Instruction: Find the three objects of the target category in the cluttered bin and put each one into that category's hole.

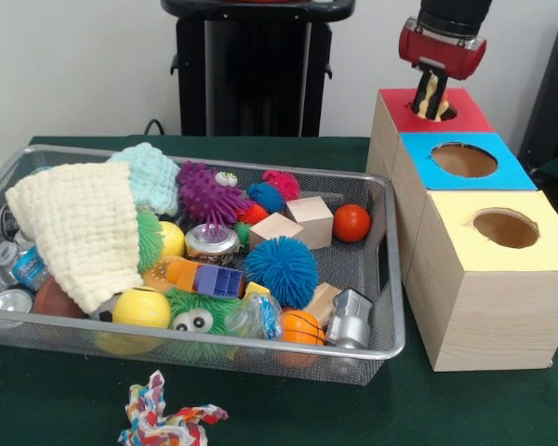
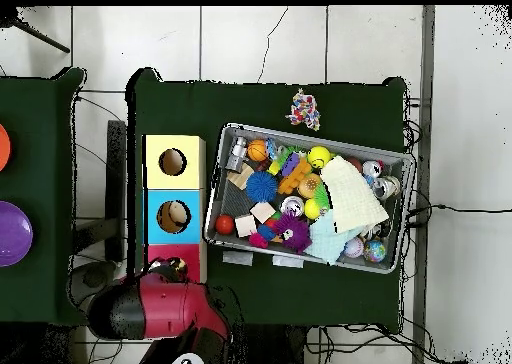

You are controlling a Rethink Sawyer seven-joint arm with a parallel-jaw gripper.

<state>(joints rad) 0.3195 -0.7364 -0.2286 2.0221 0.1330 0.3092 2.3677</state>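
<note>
No legible text, brand, number or sign found. Labels on the small cans point(image 1: 14, 265) in the bin point(image 1: 391, 279) are unreadable.

Cluttered wire bin point(image 1: 391, 279), red-topped hole point(image 1: 446, 111)

Lighting's pretty even and bright, looks like soft room light from above. Only faint shadows under the bin point(image 1: 391, 279) on the desk point(image 1: 446, 409). Mild glare on the metal rim, lower middle. Front view's slightly soft overall.
</note>
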